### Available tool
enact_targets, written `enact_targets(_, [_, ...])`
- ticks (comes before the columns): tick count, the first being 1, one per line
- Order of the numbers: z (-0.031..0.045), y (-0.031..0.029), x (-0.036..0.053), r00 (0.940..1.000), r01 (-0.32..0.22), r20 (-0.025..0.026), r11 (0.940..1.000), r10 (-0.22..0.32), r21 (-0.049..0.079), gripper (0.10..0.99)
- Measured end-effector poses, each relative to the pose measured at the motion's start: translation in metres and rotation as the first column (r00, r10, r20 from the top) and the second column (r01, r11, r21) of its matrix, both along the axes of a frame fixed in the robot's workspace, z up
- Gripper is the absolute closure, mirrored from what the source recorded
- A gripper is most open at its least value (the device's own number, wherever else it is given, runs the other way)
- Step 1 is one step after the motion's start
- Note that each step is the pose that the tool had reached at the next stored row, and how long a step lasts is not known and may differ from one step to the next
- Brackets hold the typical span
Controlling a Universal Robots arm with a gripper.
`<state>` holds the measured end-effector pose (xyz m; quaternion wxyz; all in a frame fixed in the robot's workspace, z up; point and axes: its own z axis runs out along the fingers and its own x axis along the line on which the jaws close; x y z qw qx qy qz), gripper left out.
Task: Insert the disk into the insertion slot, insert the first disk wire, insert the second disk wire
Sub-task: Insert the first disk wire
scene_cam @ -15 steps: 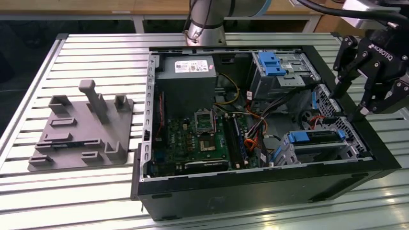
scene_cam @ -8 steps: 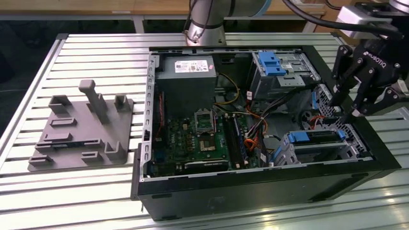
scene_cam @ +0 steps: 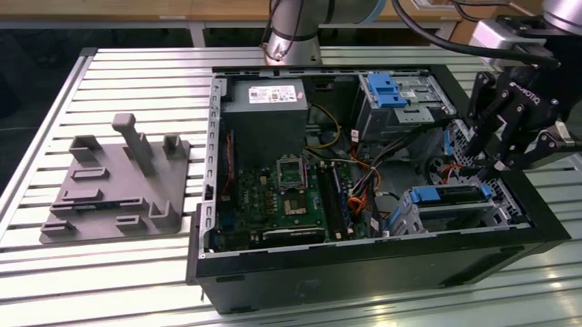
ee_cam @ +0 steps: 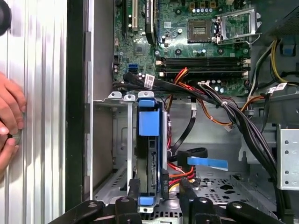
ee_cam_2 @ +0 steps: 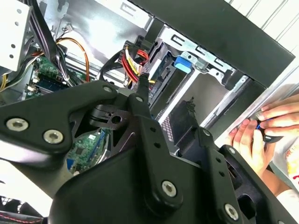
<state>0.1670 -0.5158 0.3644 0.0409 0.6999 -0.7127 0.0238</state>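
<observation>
Over to the gripper [scene_cam: 505, 163], poised above the open computer case [scene_cam: 364, 272] at the exterior view's right. Hangs with fingers [ee_cam: 134, 186] spread apart in the first wrist view, gripping nothing. Straddles the end of the disk [ee_cam: 148, 140], already standing on edge inside the insertion slot [ee_cam: 122, 140], blue carrier showing along its edge. Can't tell whether either finger touches it. Red and orange wires [ee_cam: 180, 173] bunched just beside the disk. Out on the slatted table [scene_cam: 136, 272], just beside the case wall: a person's hand [ee_cam: 9, 116].

Slotted aluminium tabletop [scene_cam: 136, 75], wooden furniture [scene_cam: 109, 8] behind, bright light
</observation>
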Motion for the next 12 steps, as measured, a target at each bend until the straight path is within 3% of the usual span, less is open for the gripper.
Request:
enact_targets(6, [-0.0053,0.0053,0.0,1.0,0.007,0.0,1.0,-0.007,-0.004,0.635])
enact_targets(7, [-0.0062,0.0063,0.0,1.0,0.008,0.0,1.0,-0.008,-0.005,0.71])
enact_targets(12, [-0.0112,0.0086,0.0,0.9999,0.011,0.0,0.9999,-0.011,-0.01,0.71])
